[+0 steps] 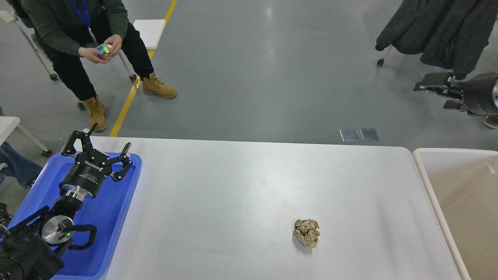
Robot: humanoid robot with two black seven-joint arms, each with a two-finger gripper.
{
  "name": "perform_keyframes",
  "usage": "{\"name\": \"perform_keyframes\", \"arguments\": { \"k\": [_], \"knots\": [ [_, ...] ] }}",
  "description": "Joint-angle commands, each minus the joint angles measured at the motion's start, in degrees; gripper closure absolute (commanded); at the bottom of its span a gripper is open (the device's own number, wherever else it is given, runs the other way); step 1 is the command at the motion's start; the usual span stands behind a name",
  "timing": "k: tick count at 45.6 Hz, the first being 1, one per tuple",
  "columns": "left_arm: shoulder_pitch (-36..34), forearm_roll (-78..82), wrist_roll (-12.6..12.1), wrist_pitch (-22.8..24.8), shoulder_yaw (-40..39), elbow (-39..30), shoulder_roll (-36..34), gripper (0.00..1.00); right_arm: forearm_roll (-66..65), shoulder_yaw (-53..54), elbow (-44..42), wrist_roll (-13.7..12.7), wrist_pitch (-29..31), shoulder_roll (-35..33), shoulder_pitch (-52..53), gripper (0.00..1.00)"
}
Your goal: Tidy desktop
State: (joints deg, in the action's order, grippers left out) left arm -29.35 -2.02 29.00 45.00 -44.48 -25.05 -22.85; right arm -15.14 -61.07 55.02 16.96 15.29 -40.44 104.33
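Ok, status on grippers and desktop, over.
Left gripper open over blue tray, empty. Right gripper off desktop, state unclear. One crumpled paper left, path clear.

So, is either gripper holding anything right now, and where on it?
Nothing held. The left gripper is open and empty above the blue tray; the right gripper looks empty.

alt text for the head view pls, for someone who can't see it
A crumpled ball of brown paper lies alone on a white desktop, between a blue tray at the left edge and a beige bin at the right. The robot's left gripper hangs open over the tray; beyond the desk a seated person holds a puzzle cube.
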Motion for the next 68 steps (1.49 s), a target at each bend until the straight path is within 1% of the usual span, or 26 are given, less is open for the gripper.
{"name": "perform_keyframes", "arguments": {
  "k": [1,7,14,25,32,36,40,51,61,68],
  "knots": [
    [0.0,0.0,0.01,0.0,0.0,0.0,0.0,0.01,-0.5,-4.59,7.47,0.0,2.37,6.42,7.81,0.01],
    [0.0,0.0,0.01,0.0,-0.08,0.0,0.0,0.01,-0.5,-4.85,10.46,-0.09,2.9,8.97,10.36,0.01],
    [0.0,0.0,0.01,0.0,-0.08,0.0,0.0,0.01,-0.5,-8.36,13.18,0.0,3.51,12.4,13.0,0.01],
    [0.09,0.0,0.01,0.0,-0.08,0.0,0.0,0.01,-0.5,-13.73,20.38,0.0,12.56,15.92,19.32,0.01],
    [0.09,0.0,0.01,0.0,-0.08,0.0,0.0,0.01,-0.94,-15.22,23.73,0.0,15.38,17.85,22.93,0.01],
    [0.09,0.0,0.01,0.0,0.0,0.0,0.0,0.01,-1.38,-17.33,23.91,0.09,16.17,19.7,24.25,0.01],
    [0.09,-0.08,0.01,0.0,0.0,0.0,0.0,0.01,-1.38,-17.07,23.91,0.09,16.52,20.58,24.87,0.01],
    [0.09,0.0,0.01,0.0,-0.08,0.0,0.0,0.01,-1.47,-16.02,23.82,0.09,17.58,20.67,25.57,0.01],
    [0.09,-0.09,0.01,0.0,-0.08,0.0,0.0,0.01,-1.47,-14.17,22.68,0.0,21.79,20.76,25.75,0.01],
    [0.09,-0.09,0.01,0.0,-0.08,0.0,0.0,0.01,-1.21,-14.7,22.68,-0.17,23.38,21.55,25.75,0.01]
  ]
}}
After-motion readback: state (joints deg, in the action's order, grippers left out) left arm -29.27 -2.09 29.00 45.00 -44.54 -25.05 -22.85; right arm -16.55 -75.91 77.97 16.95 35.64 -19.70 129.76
